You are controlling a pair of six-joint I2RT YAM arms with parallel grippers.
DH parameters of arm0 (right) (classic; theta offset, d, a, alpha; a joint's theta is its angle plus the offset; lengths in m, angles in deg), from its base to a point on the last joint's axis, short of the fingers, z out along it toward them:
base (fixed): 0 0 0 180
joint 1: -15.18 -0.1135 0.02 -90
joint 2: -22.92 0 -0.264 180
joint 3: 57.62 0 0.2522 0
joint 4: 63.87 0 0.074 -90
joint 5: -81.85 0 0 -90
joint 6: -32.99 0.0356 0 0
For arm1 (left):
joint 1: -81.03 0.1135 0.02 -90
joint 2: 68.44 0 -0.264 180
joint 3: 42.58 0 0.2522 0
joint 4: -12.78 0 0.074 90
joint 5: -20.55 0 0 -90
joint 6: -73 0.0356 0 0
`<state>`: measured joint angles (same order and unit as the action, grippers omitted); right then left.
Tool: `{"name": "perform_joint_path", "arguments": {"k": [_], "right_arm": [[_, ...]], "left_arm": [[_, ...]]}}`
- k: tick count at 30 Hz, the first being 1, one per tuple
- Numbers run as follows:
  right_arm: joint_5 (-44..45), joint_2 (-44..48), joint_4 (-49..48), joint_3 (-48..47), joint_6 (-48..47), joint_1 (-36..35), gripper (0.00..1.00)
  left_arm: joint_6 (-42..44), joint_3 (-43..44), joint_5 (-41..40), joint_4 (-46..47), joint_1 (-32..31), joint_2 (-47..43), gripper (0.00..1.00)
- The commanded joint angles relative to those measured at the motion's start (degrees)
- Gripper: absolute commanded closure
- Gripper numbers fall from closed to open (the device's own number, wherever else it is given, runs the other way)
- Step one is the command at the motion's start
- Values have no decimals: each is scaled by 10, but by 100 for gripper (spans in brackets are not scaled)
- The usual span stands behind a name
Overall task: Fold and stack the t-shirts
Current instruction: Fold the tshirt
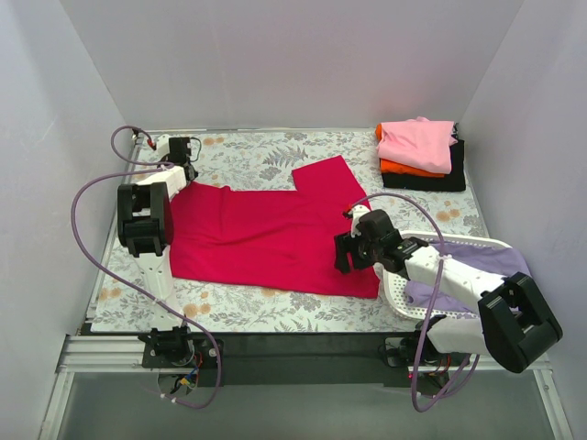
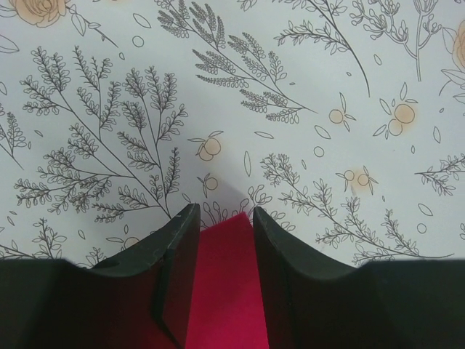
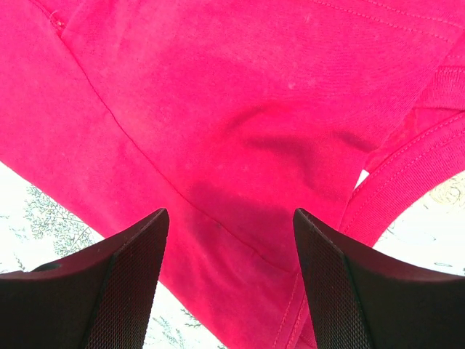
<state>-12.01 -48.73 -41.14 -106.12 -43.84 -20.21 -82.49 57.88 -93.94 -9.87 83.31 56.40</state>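
The large crimson-red t-shirt (image 1: 275,234) lies spread flat on the floral table, one sleeve pointing to the back. My left gripper (image 1: 186,176) is at the shirt's back-left corner, and in the left wrist view its jaws (image 2: 225,212) are closing on a strip of the red cloth (image 2: 225,291). My right gripper (image 1: 347,249) hovers open over the shirt's right edge. In the right wrist view it (image 3: 229,214) stands wide apart above the red cloth (image 3: 240,94), near a ribbed hem. Folded pink (image 1: 417,142), orange (image 1: 404,168) and black (image 1: 431,181) tees are stacked at the back right.
A white mesh basket (image 1: 404,295) stands at the front right under my right arm, with the lavender tee (image 1: 500,261) in it. White walls close in the table on three sides. Purple cables loop beside both arms.
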Motion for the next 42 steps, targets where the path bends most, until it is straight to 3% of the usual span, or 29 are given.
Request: {"name": "perform_joint_path", "arguments": {"k": [1, 7, 10, 19, 21, 28, 35, 42], "right_arm": [[-4, 20, -13, 5, 3, -3, 37], [2, 33, -12, 16, 6, -3, 37], [6, 36, -12, 20, 7, -3, 37], [53, 26, -12, -15, -5, -3, 34], [74, -3, -7, -61, -15, -2, 34], [197, -168, -10, -255, -49, 2, 33], [199, -349, 20, -484, -83, 44, 33], [244, -515, 20, -653, -151, 92, 34]], "left_arm": [[5, 11, 11, 5, -1, -7, 66], [6, 4, 14, 4, 0, -5, 69], [8, -3, 14, 5, -1, -6, 84], [12, -17, -14, 6, 0, -22, 96], [23, -15, -22, 6, 3, -23, 100], [30, -31, 13, 8, 32, -34, 100], [28, -50, 21, 11, 41, -58, 100], [44, -87, 36, 41, 46, -86, 100]]}}
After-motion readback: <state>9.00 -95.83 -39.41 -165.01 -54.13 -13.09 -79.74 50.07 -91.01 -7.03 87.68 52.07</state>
